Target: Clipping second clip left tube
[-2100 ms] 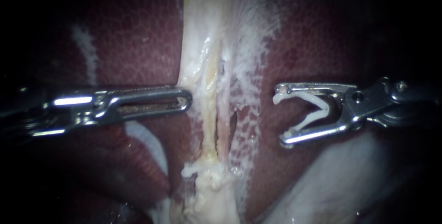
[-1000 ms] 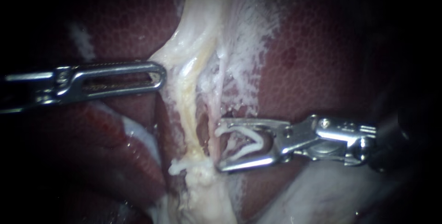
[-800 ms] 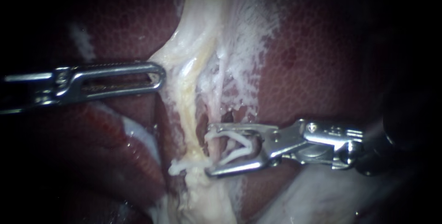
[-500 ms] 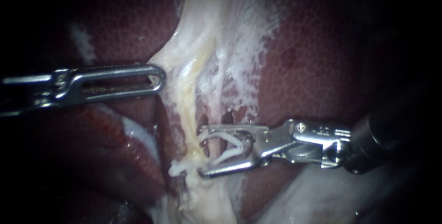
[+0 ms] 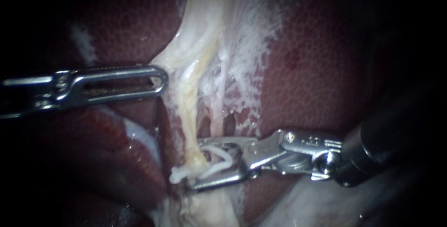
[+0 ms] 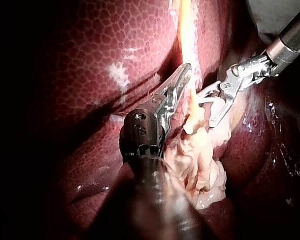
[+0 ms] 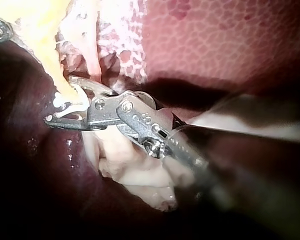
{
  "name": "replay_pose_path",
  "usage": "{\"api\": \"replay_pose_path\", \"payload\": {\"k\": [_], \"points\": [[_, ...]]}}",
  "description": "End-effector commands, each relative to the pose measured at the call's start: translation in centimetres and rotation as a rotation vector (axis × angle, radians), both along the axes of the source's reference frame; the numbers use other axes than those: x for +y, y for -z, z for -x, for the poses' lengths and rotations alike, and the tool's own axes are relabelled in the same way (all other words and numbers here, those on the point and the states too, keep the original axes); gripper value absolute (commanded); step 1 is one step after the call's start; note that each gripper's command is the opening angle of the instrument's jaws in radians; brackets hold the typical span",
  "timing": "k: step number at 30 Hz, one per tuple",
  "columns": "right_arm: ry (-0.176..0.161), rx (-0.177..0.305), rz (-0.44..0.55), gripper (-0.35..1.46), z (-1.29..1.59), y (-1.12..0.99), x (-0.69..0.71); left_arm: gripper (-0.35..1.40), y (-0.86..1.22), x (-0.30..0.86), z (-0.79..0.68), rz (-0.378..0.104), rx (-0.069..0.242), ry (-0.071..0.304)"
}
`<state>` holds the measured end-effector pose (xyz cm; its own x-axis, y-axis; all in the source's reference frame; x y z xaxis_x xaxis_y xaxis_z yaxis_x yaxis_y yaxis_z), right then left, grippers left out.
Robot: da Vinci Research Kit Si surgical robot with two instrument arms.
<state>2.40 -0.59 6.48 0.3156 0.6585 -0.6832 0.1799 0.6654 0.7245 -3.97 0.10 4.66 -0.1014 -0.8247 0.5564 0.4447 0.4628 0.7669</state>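
We take the pale yellow, cord-like left tube (image 5: pixel 188 115) as our landmark; it runs down the middle of the dark red, mottled liver (image 5: pixel 316 68), inside a sheet of whitish, stringy membrane (image 5: pixel 186 54).

To the left of this tube lies our left instrument (image 5: pixel 160 79), a steel pair of long slotted jaws. They lie together on the edge of the membrane, and the sheet is drawn out in a peak from the tube to their tip. The left wrist view shows the same tip right against the tube's side.

Low on the tube, our right instrument (image 5: pixel 195 164) reaches in from the tube's right. Its short steel jaws stand partly apart and carry an open white plastic clip (image 5: pixel 227 158) between them, one leg along each jaw. The tube sits at the mouth of this clip, between the jaw tips. We cannot tell whether it lies fully inside the clip's legs.

Just above the lower jaw's tip, a closed white clip (image 5: pixel 179 175) sits across the same tube. Just right of the tube, a thinner pinkish tube (image 5: pixel 216 124) runs alongside and passes behind the upper jaw.
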Motion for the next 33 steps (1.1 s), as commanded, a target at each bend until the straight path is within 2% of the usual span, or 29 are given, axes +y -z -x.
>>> {"api": "replay_pose_path", "payload": {"k": [1, 8, 17, 28, 31, 32, 33], "points": [[0.002, 0.002, 0.001, 0.57, -0.02, -0.01, 0.0, -0.35, 0.0, 0.0, 0.0, 0.0, 0.0, 0.0], [-0.004, -0.001, 0.001, 0.57, -0.21, -0.04, 0.04, -0.35, -0.02, -0.02, 0.03, 0.002, 0.001, 0.001], [0.009, 0.009, 0.002, 0.56, -0.38, -0.06, 0.06, -0.35, -0.03, -0.03, 0.04, 0.003, 0.0, -0.001], [0.008, -0.009, -0.059, 0.5, -0.33, -0.07, 0.07, -0.35, -0.03, -0.03, 0.04, 0.003, 0.0, -0.001], [0.002, -0.033, -0.136, 0.32, -0.28, -0.09, 0.07, -0.35, -0.04, -0.03, 0.04, 0.003, 0.0, -0.001], [0.001, -0.038, -0.152, 0.23, -0.26, -0.1, 0.07, -0.35, -0.04, -0.03, 0.04, 0.003, 0.0, -0.001], [0.001, -0.048, -0.174, 0.06, -0.23, -0.11, 0.07, -0.35, -0.04, -0.03, 0.04, 0.003, 0.0, -0.001]]}}
